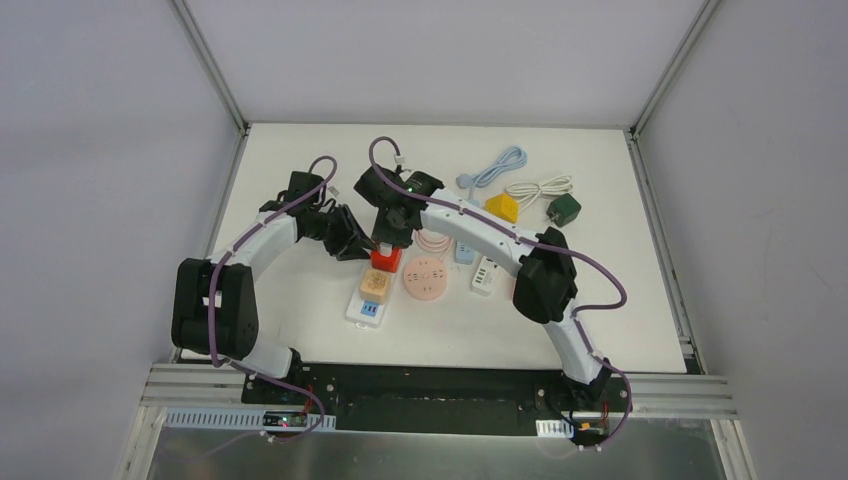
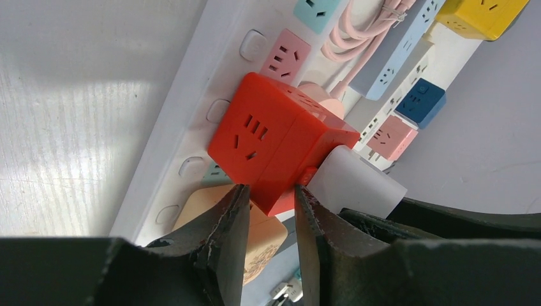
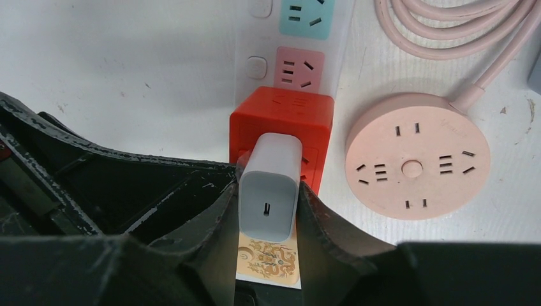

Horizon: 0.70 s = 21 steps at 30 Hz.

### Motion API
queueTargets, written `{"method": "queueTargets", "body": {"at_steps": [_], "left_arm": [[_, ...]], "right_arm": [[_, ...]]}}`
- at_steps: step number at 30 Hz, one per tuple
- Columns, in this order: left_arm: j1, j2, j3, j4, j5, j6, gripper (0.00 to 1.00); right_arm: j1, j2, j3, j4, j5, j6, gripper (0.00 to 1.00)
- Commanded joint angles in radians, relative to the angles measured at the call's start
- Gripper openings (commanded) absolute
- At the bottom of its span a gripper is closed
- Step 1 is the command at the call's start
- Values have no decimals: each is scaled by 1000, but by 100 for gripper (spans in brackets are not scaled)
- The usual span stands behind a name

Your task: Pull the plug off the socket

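Red and boxy, the cube socket (image 3: 284,111) sits on the long white power strip (image 3: 252,38) near the middle of the bench (image 1: 300,160), just beside a round pink socket (image 3: 415,169). The white plug (image 3: 268,185), a smooth block-shaped charger, is seated in the face of the cube that looks toward the right wrist camera, with its body standing out from that face.

The right end effector (image 3: 266,204) brackets the white plug from both sides. Its dark fingers (image 3: 319,223) lie against the plug's flanks and appear to press on it, though the contact line is partly shadowed. No gap shows between either finger and the plug.

The left end effector (image 2: 269,194) comes in from the other side at a narrow setting. It has a lower corner of the cube socket between its two scuffed fingers (image 2: 226,223), which do not yet grip it. In the left wrist view the white plug juts from the cube just beyond the right-hand finger.

On the strip, a beige cube (image 3: 268,261) with a gold ornament sits just beside the red one on the near side. A pink outlet (image 3: 298,67) lies bare on the far side. A pink cable (image 3: 446,38) is coiled above the round socket.
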Motion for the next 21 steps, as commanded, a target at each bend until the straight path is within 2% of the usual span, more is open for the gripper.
{"method": "queueTargets", "body": {"at_steps": [1, 4, 9, 11, 21], "left_arm": [[2, 29, -11, -23, 0, 7, 31], [1, 38, -12, -43, -25, 11, 29], [-11, 46, -6, -72, -71, 24, 26], [-15, 47, -6, -82, -88, 27, 26], [-32, 70, 4, -121, -132, 42, 24]], "right_arm": [[2, 11, 71, -18, -22, -3, 0], [2, 27, 115, -38, -31, 6, 0], [-2, 94, 269, -163, -67, 21, 0], [-1, 96, 261, -173, -62, 23, 0], [42, 2, 142, 24, -33, -84, 0]]}}
